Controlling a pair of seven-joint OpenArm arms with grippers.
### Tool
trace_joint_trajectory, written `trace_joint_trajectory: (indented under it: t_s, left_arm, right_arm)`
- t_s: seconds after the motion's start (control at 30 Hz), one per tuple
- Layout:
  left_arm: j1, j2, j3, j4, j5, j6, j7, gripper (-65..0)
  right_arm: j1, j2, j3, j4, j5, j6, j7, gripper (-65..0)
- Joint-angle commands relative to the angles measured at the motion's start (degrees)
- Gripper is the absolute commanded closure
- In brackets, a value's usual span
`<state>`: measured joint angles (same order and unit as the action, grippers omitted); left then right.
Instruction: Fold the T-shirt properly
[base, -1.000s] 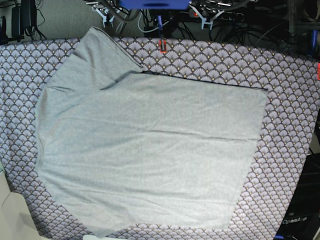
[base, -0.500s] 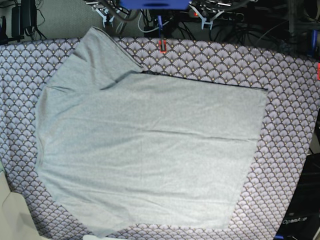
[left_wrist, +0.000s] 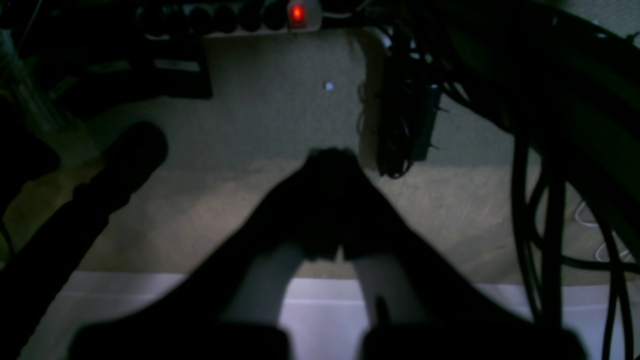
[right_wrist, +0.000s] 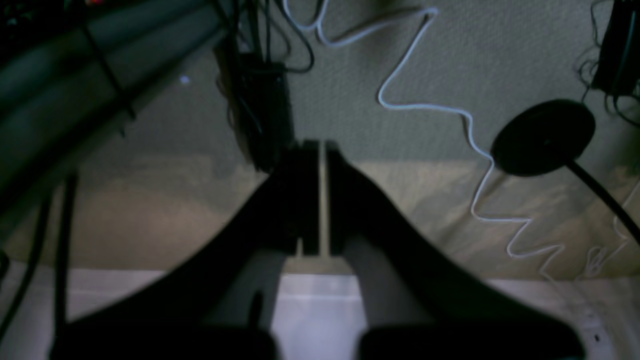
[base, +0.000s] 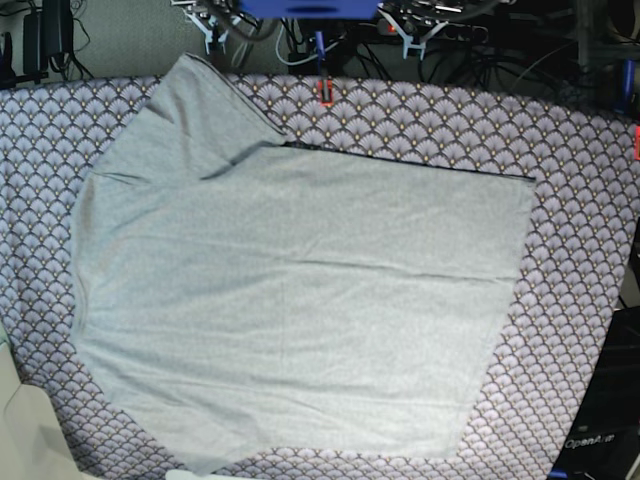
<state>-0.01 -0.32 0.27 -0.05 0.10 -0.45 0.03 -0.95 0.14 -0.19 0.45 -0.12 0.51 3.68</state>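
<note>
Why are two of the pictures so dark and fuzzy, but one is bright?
Left wrist view: dim and blurred, the left hand only a black shape. Right wrist view: also dim, the right hand a soft silhouette. Base view: evenly lit and sharp, showing the T-shirt on the patterned cloth.

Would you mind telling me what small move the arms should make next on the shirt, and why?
Probably raise the left gripper and bring it toward the sleeve sticking out at the far left. The T-shirt lies flat and unfolded on the patterned cloth, and both wrist views show only floor and cables, jaws closed.
</note>
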Motion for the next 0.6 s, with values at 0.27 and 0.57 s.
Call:
trace_joint_trajectory:
  t_s: [0.27, 0.57]
  left_arm:
    - [0.23, -0.17, 0.03, 0.05, -0.23, 0.14, 0.01, 0.0]
    - [3.75, -0.25, 0.12, 0.19, -0.14, -0.21, -9.75, 0.0]
  right_arm:
    - [-0.24, -0.01, -0.12, -0.05, 0.16, -0.82, 0.41, 0.0]
    - [-4.10, 0.43, -0.12, 0.04, 0.16, -0.82, 11.83, 0.0]
